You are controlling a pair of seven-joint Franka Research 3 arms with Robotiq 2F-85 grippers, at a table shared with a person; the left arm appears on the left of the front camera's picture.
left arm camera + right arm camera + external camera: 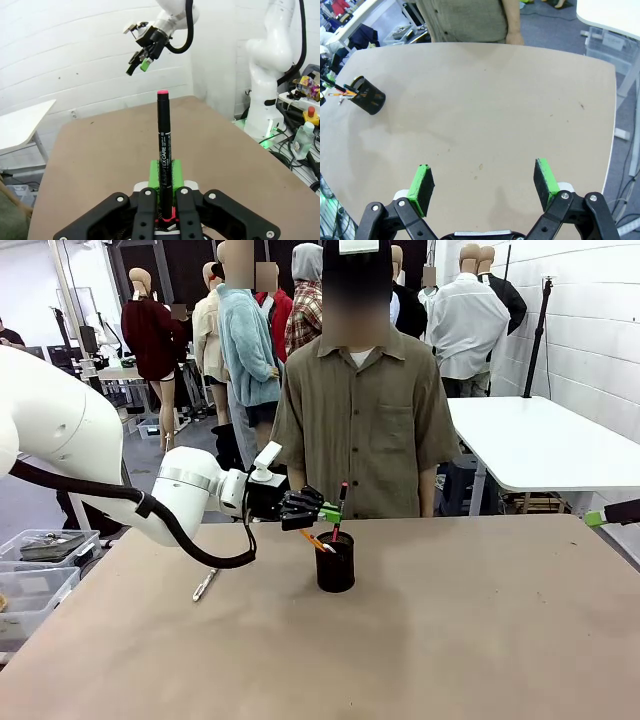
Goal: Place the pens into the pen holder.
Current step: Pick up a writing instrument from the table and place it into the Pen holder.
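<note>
**Front view:** The left gripper (331, 512) grasps the black marker (341, 502) upright. The marker's lower end is at the mouth of the pen holder (335, 562), which contains the pencil (315, 539). The silvery pen (205, 584) lies on the surface (450, 640), well apart.

**Left wrist view:** The marker (163, 145) sits centred between the green pads (153, 175). Hold it vertical, lower it clear of the pencil, and release only once the tip is below the rim.

**Right wrist view:** The right gripper (484, 182) is spread wide and holds nothing, far from the pen holder (370, 100).

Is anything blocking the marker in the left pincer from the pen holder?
Nothing visible: the black red-ended marker in the left pincer hangs right above the black mesh cup, with an orange pencil leaning inside.
</note>
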